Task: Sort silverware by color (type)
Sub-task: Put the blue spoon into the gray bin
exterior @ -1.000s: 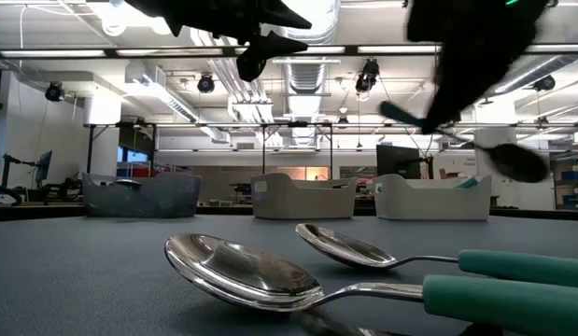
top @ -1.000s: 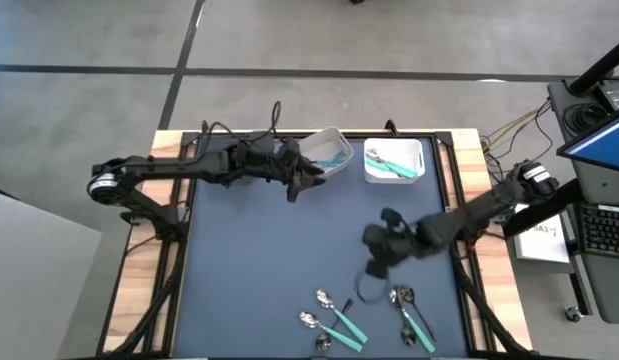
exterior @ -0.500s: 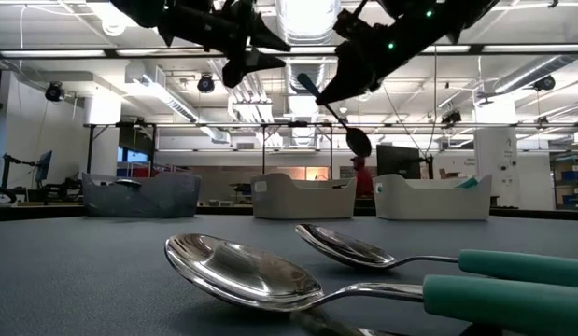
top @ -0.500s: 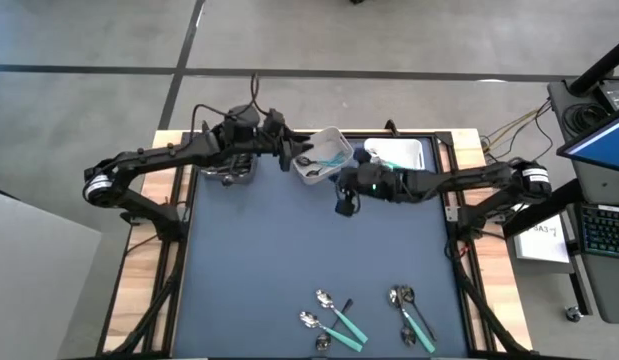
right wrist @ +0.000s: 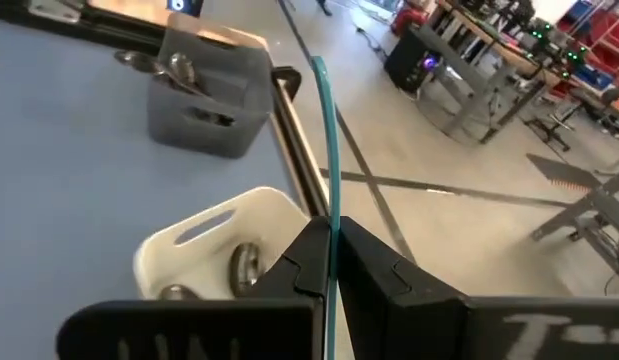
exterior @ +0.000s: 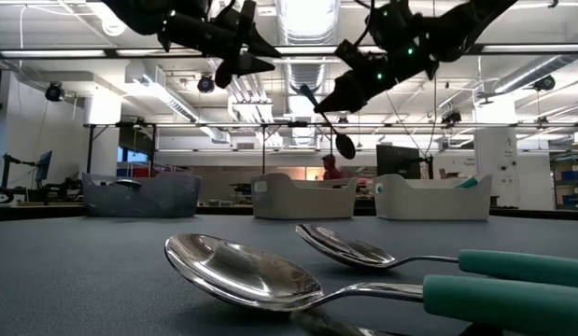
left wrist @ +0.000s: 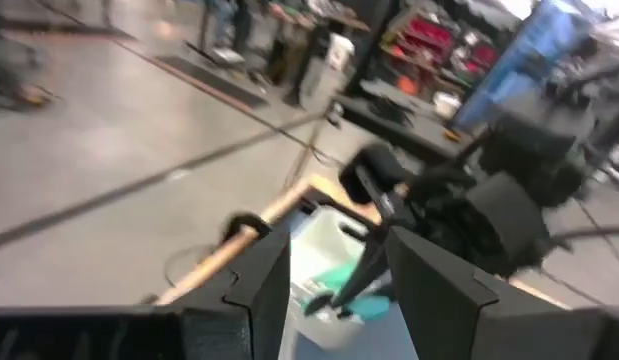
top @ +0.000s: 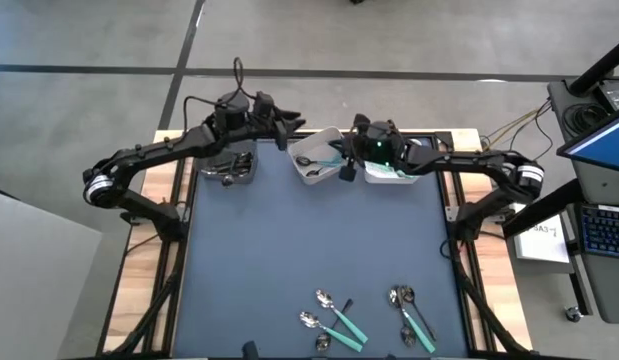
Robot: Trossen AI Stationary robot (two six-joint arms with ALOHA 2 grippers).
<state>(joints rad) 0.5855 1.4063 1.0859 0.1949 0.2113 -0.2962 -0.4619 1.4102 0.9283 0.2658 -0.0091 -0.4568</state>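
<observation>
White bin [top: 311, 165] holds 2 spoons (perhaps more); grey bin [top: 229, 165] holds utensils.

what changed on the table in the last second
The right gripper, shut on a teal-handled spoon, carried it from mid-table to the white bins. The left gripper, open, drew back toward the dark grey bin. The near-edge spoons stayed put.

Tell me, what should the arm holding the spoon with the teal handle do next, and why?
Probably open the right gripper and let the teal-handled metal spoon drop. Its fingers are shut on the handle, the spoon's head hangs down, and the white square plastic bin, which already holds shiny utensils, seems to sit just beneath it. The open left gripper waits beside that bin.
</observation>
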